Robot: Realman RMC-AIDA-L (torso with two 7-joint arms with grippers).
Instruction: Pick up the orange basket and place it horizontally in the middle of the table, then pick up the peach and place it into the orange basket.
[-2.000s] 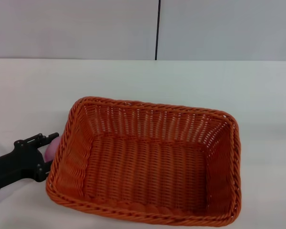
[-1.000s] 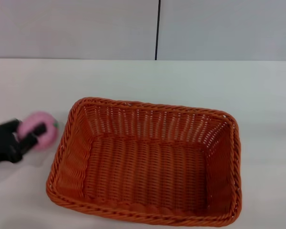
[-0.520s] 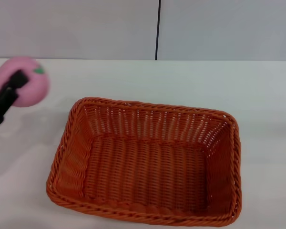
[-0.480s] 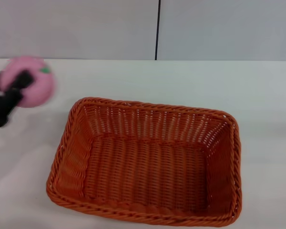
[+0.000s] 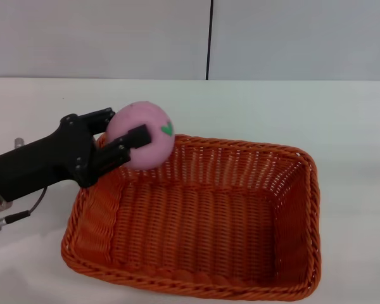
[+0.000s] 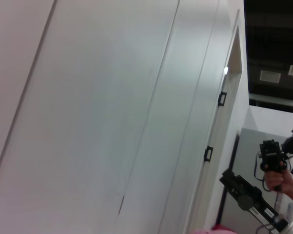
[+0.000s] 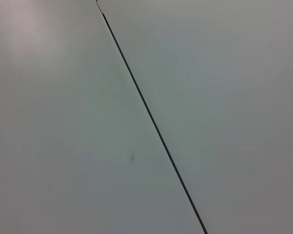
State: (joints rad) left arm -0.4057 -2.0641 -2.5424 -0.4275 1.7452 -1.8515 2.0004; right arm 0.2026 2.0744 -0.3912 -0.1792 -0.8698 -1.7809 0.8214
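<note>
White table (image 5: 253, 107) bears the orange basket (image 5: 196, 221); left hand (image 5: 123, 142) pinches the peach (image 5: 141, 144) above its rim.

No readable text, labels or numbers seen; wrist views perhaps too vague
</note>
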